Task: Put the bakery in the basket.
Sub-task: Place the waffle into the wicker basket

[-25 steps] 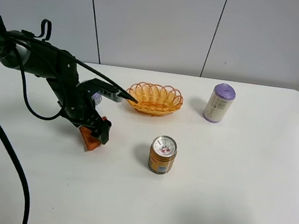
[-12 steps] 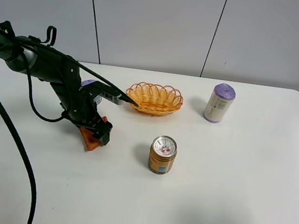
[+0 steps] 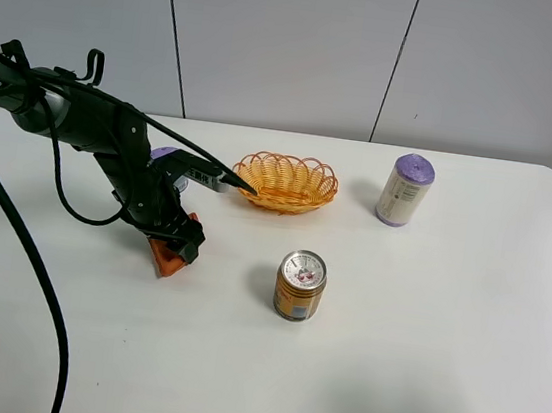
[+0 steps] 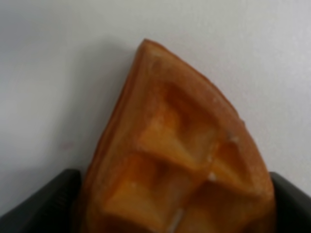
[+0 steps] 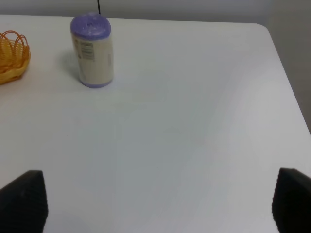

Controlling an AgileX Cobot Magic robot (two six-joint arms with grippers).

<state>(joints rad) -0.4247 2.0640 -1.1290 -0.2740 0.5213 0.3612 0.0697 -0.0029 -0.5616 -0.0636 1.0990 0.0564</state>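
Note:
The bakery, an orange-brown wedge waffle (image 3: 163,258), lies on the white table left of centre. My left gripper (image 3: 177,243) is down over it, and the waffle (image 4: 180,150) fills the left wrist view, with both dark fingers pressed against its sides. The orange-yellow woven basket (image 3: 286,182) stands behind and to the right of the waffle, empty, and its edge shows in the right wrist view (image 5: 12,57). My right gripper (image 5: 158,194) is open and empty over bare table; it is out of the exterior high view.
A gold drink can (image 3: 300,285) stands right of the waffle. A tall purple-topped cylinder (image 3: 404,190) stands right of the basket and also shows in the right wrist view (image 5: 92,50). A purple-lidded container (image 3: 166,156) peeks from behind the left arm.
The left arm has shifted slightly down and to the right, uncovering the purple lid behind it. The gripper stays on the waffle, which has barely moved.

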